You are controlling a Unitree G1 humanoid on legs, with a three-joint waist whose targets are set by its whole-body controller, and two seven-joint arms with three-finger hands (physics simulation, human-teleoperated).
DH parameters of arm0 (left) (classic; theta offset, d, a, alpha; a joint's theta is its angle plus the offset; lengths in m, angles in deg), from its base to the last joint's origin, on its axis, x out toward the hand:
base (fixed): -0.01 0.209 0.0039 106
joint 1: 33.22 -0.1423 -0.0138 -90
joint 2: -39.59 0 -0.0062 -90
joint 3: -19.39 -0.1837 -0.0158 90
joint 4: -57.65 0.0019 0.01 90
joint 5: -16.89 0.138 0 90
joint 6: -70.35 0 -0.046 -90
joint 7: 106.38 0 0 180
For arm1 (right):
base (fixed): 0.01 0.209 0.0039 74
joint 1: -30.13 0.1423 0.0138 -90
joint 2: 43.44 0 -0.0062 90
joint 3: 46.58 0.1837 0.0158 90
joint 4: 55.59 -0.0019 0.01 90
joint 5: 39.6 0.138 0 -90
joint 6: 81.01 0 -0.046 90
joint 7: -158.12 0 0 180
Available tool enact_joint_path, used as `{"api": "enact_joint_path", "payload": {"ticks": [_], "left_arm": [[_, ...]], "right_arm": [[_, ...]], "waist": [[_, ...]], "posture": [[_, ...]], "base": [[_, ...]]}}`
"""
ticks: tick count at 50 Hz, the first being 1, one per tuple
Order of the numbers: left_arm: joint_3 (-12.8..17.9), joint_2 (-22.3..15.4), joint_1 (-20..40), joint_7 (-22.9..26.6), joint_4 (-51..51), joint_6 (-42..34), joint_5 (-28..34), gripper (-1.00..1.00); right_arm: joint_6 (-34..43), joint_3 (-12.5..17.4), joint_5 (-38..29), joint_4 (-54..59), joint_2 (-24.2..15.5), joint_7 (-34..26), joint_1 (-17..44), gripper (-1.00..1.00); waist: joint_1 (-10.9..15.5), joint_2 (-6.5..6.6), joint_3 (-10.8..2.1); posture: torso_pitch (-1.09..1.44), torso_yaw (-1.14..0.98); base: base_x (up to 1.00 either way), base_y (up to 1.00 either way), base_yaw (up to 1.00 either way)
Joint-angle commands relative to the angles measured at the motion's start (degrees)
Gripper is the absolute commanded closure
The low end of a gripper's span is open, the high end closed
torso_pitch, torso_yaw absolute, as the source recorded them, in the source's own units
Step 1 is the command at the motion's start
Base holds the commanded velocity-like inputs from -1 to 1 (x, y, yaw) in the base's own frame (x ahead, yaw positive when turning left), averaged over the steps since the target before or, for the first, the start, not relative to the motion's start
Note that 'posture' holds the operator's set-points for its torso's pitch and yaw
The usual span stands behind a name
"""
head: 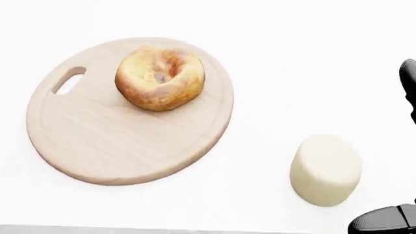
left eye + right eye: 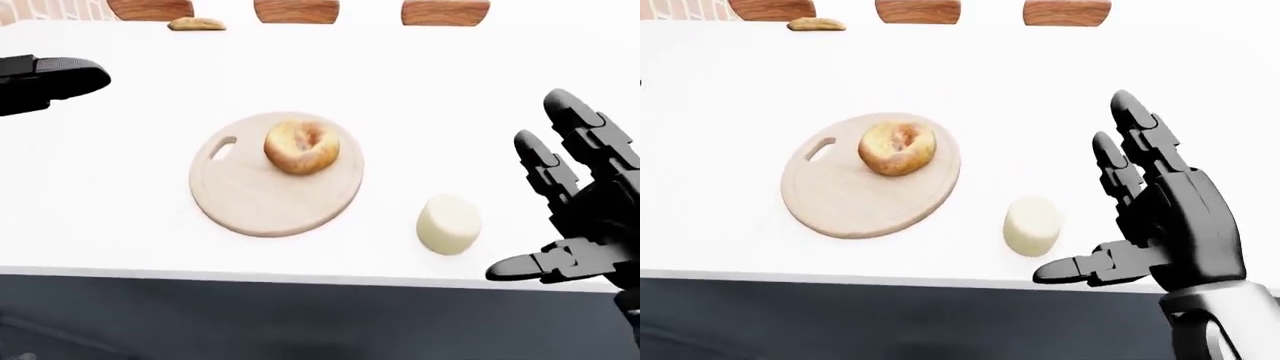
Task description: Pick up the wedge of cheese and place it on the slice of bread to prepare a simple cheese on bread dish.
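Observation:
The cheese (image 2: 449, 223) is a pale cream, rounded block standing on the white table, to the right of a round wooden board (image 2: 260, 199). A golden, ring-shaped bread (image 2: 301, 147) lies on the upper part of the board. My right hand (image 2: 1085, 199) is open just right of the cheese and apart from it. Its fingers (image 2: 1127, 120) point up the view and its thumb (image 2: 1070, 266) reaches left below the cheese. In the head view the thumb (image 1: 384, 222) shows at the lower right, near the cheese (image 1: 325, 169). My left hand (image 2: 50, 79) hovers dark at the upper left, far from the board.
The table's near edge (image 2: 300, 274) runs along the bottom of the eye views, with dark floor below. Three wooden chair backs (image 2: 296, 10) line the far side. A small brown item (image 2: 196, 24) lies near them. The board has a handle slot (image 1: 69, 80) at its left.

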Motion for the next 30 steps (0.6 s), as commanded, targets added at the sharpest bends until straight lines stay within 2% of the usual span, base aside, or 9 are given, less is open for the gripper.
{"api": "enact_joint_path", "payload": {"ticks": [1,4,7,12,20,30], "left_arm": [[0.9,-1.0,1.4,0.4,-1.2,1.2,1.0,-1.0],[0.3,-0.1,1.4,1.3,-1.2,1.1,1.9,-1.0],[0.7,0.2,1.7,1.7,-1.5,0.4,2.4,-1.0],[0.8,0.4,1.9,2.0,-1.2,0.4,3.0,-1.0],[0.9,0.2,2.3,2.0,-1.0,0.3,3.1,-1.0],[0.7,0.6,2.4,2.4,-1.3,0.1,3.8,-1.0]], "right_arm": [[-1.2,0.2,-1.9,-0.6,-0.5,0.0,0.9,-1.0],[0.0,-1.9,-3.2,-0.6,-0.3,0.3,2.1,-1.0],[1.5,-5.6,-7.2,-0.6,1.2,-0.1,3.7,-1.0],[6.2,-11.2,-17.1,-0.6,5.6,-4.5,6.6,-1.0],[7.9,-14.8,-29.7,-0.6,10.1,-12.4,7.7,-1.0],[7.3,-17.1,-43.4,0.4,15.2,-22.5,6.7,-1.0]], "waist": [[0.0,0.16,-1.01],[0.0,0.14,-1.09],[0.1,0.17,-1.21],[0.0,0.29,-1.46],[0.0,0.69,-1.76],[-0.2,1.15,-2.06]], "posture": [[0.0,0.0],[0.0,0.0],[0.0,0.0],[0.0,0.0],[0.0,0.0],[0.0,0.0]], "base": [[0.0,0.0,0.0],[0.0,0.0,0.0],[0.0,0.0,0.0],[0.0,0.0,0.0],[0.0,0.0,0.0],[0.0,0.0,0.0]]}}
